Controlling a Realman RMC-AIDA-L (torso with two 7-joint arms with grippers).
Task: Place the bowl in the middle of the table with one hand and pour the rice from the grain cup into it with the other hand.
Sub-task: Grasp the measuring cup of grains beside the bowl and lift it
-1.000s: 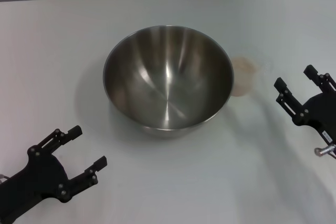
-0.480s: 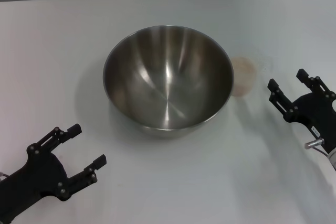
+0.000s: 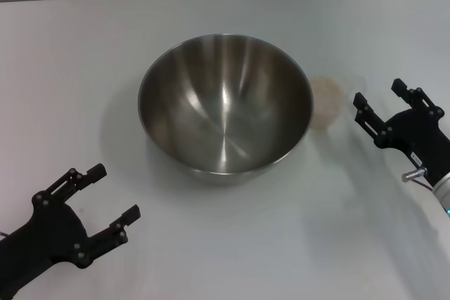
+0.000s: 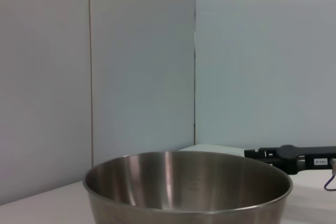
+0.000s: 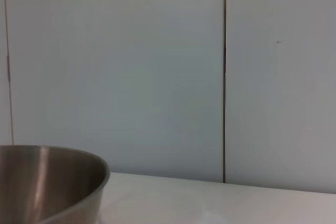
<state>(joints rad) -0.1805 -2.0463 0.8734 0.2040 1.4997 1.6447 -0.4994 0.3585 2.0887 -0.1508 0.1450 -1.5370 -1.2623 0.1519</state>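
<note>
Taking the bowl (image 3: 225, 103) as landmark: the left gripper (image 3: 112, 194) hangs well off its near-left side, its two black fingers spread wide and holding nothing, touching nothing. Its arm comes in from the lower left corner of the head view, fingers aimed up toward the bowl. The bowl itself stands upright on the white table (image 3: 84, 54), about mid-table, shiny inside and with no grains in it. In the left wrist view the bowl (image 4: 189, 187) fills the lower part, with the other arm's black gripper showing beyond its far rim.

Just beside the bowl's right rim stands the grain cup (image 3: 327, 102), pale and see-through; its content looks like rice, though it is hard to make out. To the right of the cup, near but apart from it, the right gripper (image 3: 380, 102) has its fingers parted and bare, pointing toward the cup and bowl, its arm reaching in from the right edge.
</note>
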